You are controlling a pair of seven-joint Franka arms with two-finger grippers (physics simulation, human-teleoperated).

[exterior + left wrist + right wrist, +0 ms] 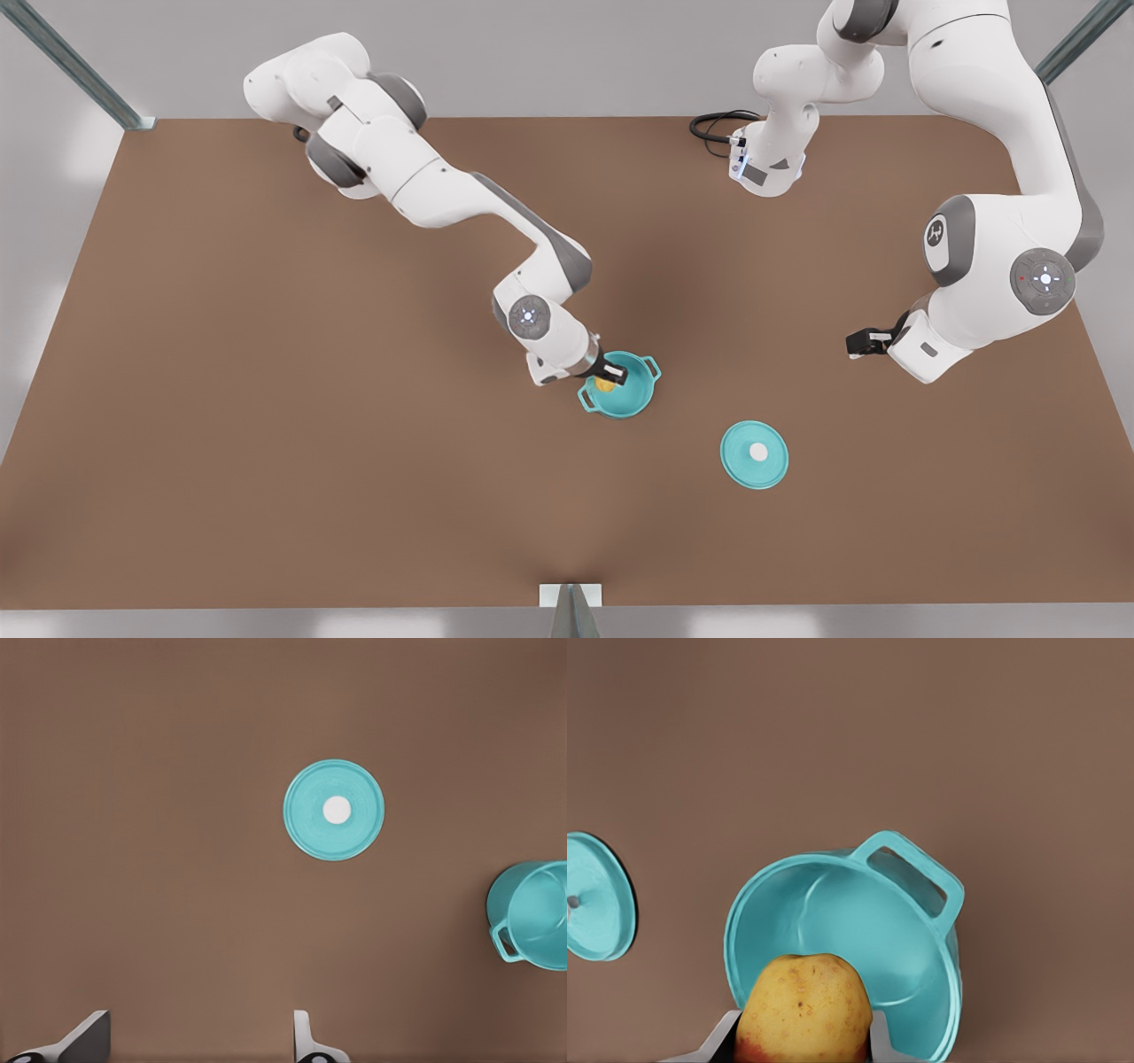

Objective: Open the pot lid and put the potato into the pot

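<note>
Yellow-tan oval potato (804, 1005) pinched by right gripper (611, 371) over open teal pot (620, 390) for release; left gripper (199, 1041) spread, waiting.

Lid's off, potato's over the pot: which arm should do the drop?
Right. The right gripper already holds the potato above the open pot; the left gripper waits open, away from the pot lid.

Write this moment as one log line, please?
lid: off, flat on table | right gripper: shut on potato, over pot | left gripper: open, waiting aside
</note>
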